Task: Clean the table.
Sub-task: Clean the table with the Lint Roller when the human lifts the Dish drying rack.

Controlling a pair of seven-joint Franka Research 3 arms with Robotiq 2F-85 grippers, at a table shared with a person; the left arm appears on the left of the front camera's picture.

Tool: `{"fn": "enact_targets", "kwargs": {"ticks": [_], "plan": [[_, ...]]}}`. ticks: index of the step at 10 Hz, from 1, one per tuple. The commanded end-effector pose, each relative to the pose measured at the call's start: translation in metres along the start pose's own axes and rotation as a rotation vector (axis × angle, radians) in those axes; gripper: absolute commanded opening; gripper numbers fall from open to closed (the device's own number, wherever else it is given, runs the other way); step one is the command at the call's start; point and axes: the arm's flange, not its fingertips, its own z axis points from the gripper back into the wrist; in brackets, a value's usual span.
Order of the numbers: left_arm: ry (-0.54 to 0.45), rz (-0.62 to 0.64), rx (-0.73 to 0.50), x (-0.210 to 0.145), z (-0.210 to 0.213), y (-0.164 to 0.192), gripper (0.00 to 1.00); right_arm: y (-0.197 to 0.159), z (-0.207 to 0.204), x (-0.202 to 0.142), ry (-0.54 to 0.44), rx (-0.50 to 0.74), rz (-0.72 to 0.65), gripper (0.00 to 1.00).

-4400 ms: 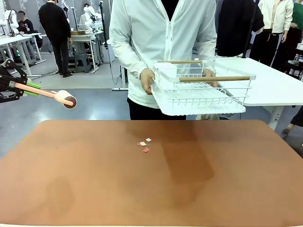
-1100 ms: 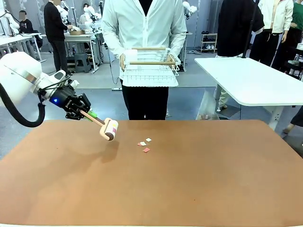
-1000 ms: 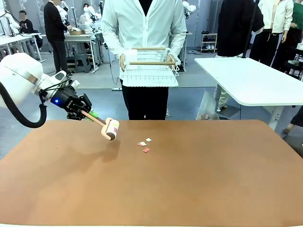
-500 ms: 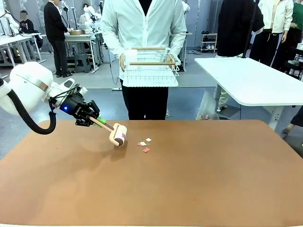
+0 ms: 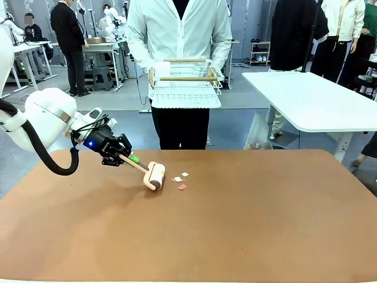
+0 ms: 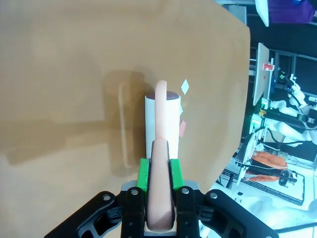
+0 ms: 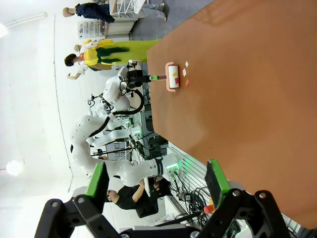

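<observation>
My left fingers [image 5: 125,157] clamp the handle of the lint roller [image 5: 154,175], drum just beside the paper scraps [image 5: 180,180] on the terracotta surface [image 5: 265,224]; best to press it flat and roll slowly straight across them.

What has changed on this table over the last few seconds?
The left end effector, shut on the lint roller, swung in from the left edge and lowered the roller beside the paper scraps. The person stepped back with the wire basket. The scraps stayed put.
</observation>
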Motion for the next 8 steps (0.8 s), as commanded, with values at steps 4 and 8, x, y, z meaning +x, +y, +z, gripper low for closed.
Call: {"fn": "enact_targets", "kwargs": {"ticks": [4, 8], "plan": [[-0.045, -0.027, -0.021, -0.030, -0.062, 0.003, 0.19, 0.003, 0.000, -0.002, -0.001, 0.003, 0.001, 1.00], [-0.032, -0.057, -0.058, -0.035, -0.110, -0.021, 0.19, 0.003, 0.000, -0.002, -0.001, 0.003, 0.001, 1.00]]}}
